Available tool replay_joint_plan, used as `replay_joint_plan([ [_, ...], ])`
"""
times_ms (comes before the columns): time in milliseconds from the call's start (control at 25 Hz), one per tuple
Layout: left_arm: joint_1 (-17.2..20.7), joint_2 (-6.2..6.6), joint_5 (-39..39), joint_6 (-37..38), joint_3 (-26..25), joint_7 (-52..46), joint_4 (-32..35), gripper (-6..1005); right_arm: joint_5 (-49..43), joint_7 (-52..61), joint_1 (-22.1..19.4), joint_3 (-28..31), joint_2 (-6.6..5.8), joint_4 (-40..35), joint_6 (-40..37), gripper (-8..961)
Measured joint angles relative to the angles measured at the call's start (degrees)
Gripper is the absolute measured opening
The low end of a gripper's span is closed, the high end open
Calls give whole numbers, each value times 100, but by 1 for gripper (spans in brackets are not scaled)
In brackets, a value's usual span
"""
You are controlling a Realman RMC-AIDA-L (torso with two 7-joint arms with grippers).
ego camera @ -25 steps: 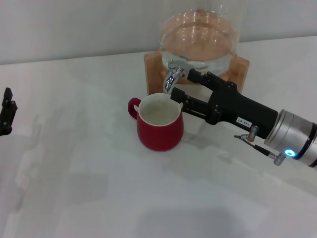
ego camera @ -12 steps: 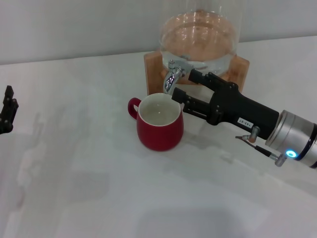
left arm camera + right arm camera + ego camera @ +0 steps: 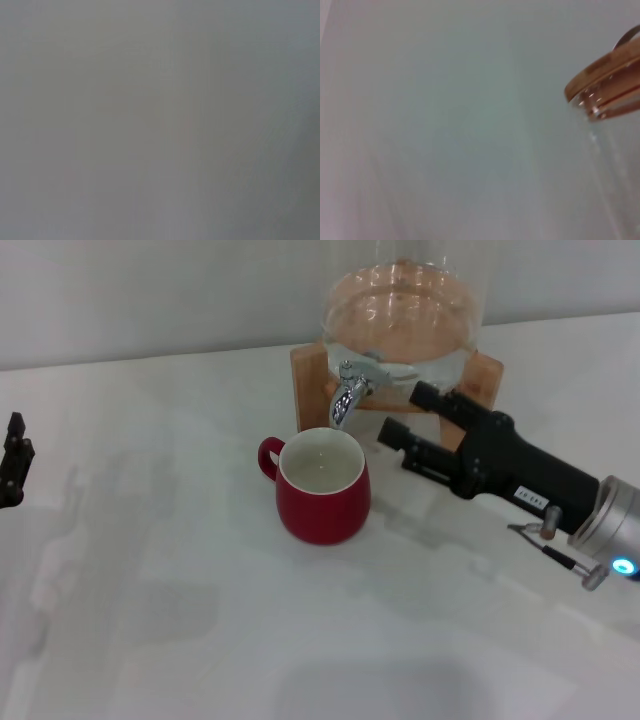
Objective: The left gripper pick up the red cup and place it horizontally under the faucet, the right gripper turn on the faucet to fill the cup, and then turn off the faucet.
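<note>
red cup under faucet (upright) — right gripper beside

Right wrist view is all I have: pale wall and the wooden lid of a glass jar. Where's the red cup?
Observer: The red cup stands upright on the table, its mouth below the faucet spout.
Operator: And the right claw?
Observer: The right claw is open, off to the robot's right of the faucet, touching neither it nor the cup.
Operator: Left arm?
Observer: The left claw sits at the table's far left edge, well away from the cup.
</note>
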Motion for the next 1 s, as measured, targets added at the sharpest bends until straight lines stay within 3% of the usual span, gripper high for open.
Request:
replay_joint_plan([
  [440, -45, 2, -7, 0, -33, -18, -39, 671, -12, -13, 3, 631, -93, 55, 2, 839],
  [1000, -42, 18, -16, 0, -41, -18, -42, 671, -24, -94, 30, 1165, -119, 73, 241, 839],
])
